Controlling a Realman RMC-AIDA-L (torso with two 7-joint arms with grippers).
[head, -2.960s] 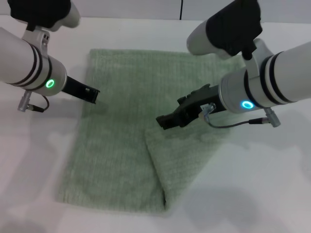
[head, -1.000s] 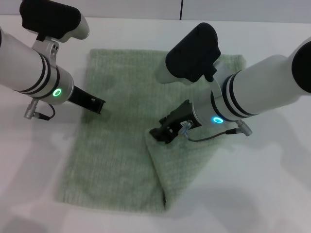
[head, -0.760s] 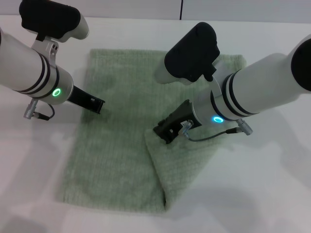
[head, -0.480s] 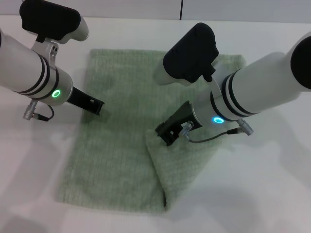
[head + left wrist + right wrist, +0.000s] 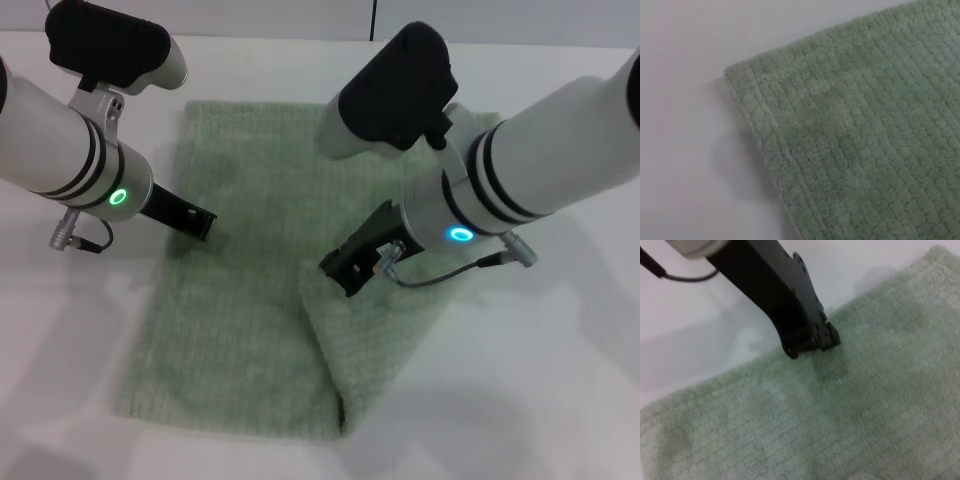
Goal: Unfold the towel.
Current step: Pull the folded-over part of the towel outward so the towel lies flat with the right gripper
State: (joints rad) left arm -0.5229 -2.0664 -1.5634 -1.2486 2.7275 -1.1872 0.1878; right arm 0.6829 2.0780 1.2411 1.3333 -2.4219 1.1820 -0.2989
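The pale sage-green, ribbed terry towel (image 5: 250, 270) lies flat on the white table (image 5: 560, 380), but its near-right part is doubled over: a folded flap (image 5: 375, 335) sits on top, its edge running from the middle toward the near edge.

Your right gripper (image 5: 340, 272) is down at the far-left corner of that flap, tips at the cloth. Its fingers are pinched, most likely on the cloth, so check before you lift. Take only the top layer at that corner. If you bite both layers, the whole towel will drag instead of opening. Once you have it, lift just enough to clear the pile, then carry the corner out to the right, over and past the crease, and lay it flat.

Your left gripper (image 5: 200, 222) sits at the towel's left edge, low over the cloth; it is closed. Press it down there as an anchor so the base layer does not slide while you peel.
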